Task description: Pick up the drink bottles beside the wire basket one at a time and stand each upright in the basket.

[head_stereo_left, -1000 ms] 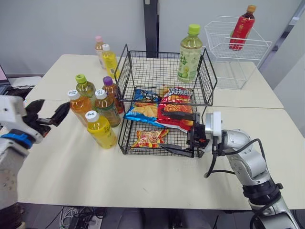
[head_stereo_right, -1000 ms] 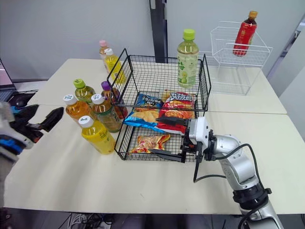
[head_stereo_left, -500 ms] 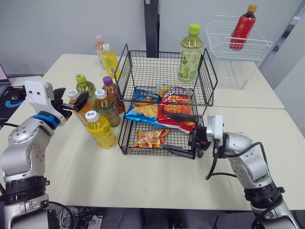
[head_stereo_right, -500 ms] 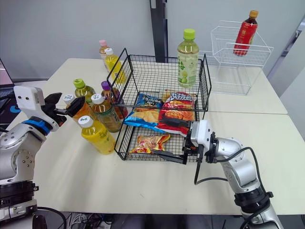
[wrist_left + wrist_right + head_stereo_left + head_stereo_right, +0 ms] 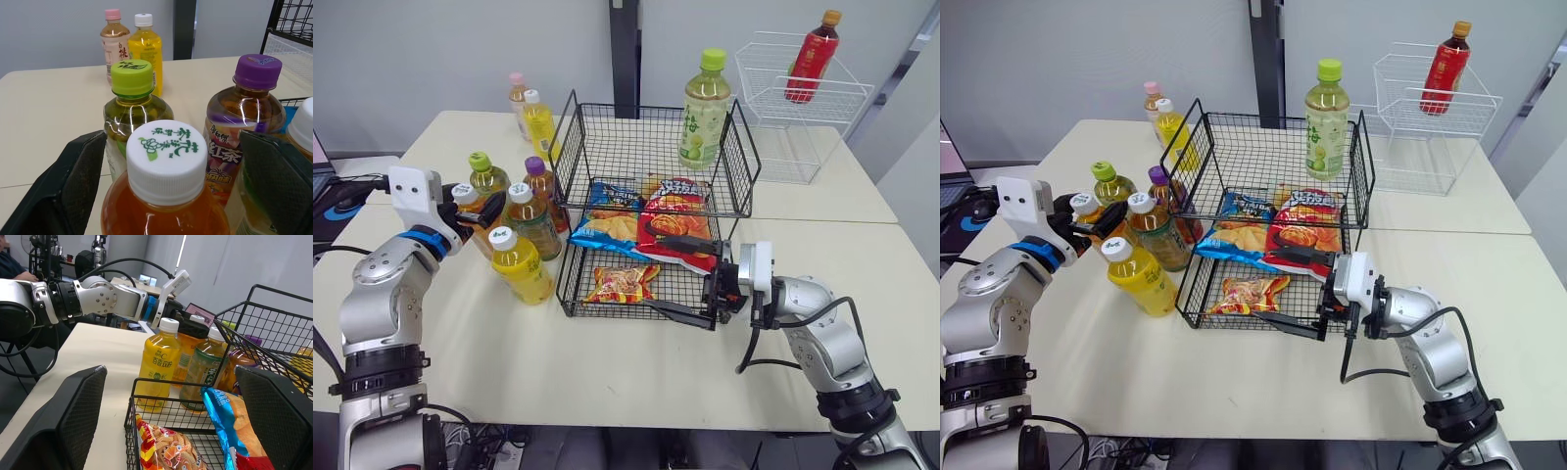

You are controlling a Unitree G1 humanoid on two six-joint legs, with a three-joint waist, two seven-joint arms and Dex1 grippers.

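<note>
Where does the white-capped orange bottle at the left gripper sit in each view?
Left eye view: orange bottle left of the wire basket.
Right eye view: orange bottle likewise left of the basket.
Left wrist view: nearest bottle, inside the open left gripper.
Right wrist view: just behind the yellow bottle.
Shared landmark: the wire basket.

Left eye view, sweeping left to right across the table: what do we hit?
Left gripper, fingers either side of the orange bottle → yellow bottle → snack pack in the lower tier of the black wire basket → green-capped tea bottle in its upper tier → red bottle in the white basket.
</note>
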